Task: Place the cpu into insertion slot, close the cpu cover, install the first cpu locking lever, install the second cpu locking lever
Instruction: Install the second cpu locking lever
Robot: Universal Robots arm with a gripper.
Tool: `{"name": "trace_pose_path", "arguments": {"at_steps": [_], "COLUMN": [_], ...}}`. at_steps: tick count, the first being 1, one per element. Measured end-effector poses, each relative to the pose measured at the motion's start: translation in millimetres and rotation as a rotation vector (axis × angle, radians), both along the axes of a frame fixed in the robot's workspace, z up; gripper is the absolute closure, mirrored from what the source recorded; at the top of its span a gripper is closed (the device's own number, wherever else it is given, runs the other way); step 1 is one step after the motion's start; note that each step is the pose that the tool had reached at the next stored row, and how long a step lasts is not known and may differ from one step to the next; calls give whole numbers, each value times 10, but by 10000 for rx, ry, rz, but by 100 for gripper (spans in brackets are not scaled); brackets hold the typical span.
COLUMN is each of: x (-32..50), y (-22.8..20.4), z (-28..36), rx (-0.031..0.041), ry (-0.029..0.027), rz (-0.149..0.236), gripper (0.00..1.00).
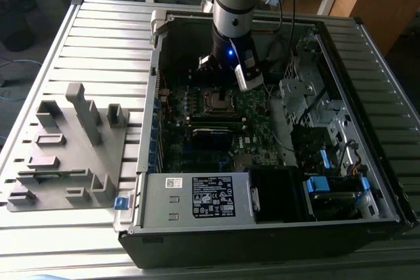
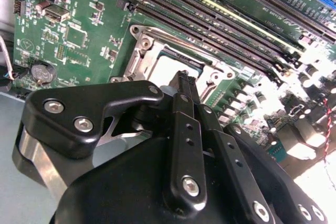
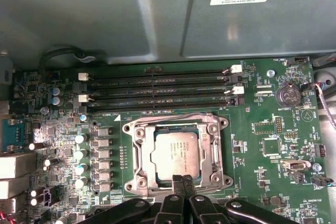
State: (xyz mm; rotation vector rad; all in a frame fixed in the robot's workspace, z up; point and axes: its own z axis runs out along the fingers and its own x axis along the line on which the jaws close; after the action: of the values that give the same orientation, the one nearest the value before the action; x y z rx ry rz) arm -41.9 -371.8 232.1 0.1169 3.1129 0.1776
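Observation:
The cpu (image 3: 176, 153), a silver-tan square chip, lies flat in the insertion slot (image 3: 177, 188) on the green motherboard. The cpu cover (image 3: 138, 156), a silvery frame plate, lies down around the chip. A thin metal lever rod (image 3: 173, 115) runs along the socket's edge beside the memory slots. My gripper (image 3: 181, 183) is shut, its black fingertips together at the socket's edge opposite the memory slots, with nothing seen between them. In the second wrist view the gripper (image 2: 184, 80) hangs just over the cpu (image 2: 165, 66) and the cpu cover (image 2: 144, 51). In the exterior view the arm (image 1: 233, 24) stands over the socket (image 1: 216, 101).
Long black memory slots (image 3: 157, 90) lie beside the socket, with capacitors (image 3: 80, 153) and a coin battery (image 3: 288, 95) nearby. The open computer case has a power supply (image 1: 197, 198) and a drive cage (image 1: 308, 96). A grey fixture (image 1: 72, 142) stands on the slatted table.

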Motion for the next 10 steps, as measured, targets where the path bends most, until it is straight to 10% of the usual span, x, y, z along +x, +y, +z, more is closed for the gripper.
{"name": "trace_pose_path", "arguments": {"at_steps": [10], "x": [0], "y": [86], "z": [-3], "rx": [-197], "ry": [0], "rz": [-1], "gripper": [89]}}
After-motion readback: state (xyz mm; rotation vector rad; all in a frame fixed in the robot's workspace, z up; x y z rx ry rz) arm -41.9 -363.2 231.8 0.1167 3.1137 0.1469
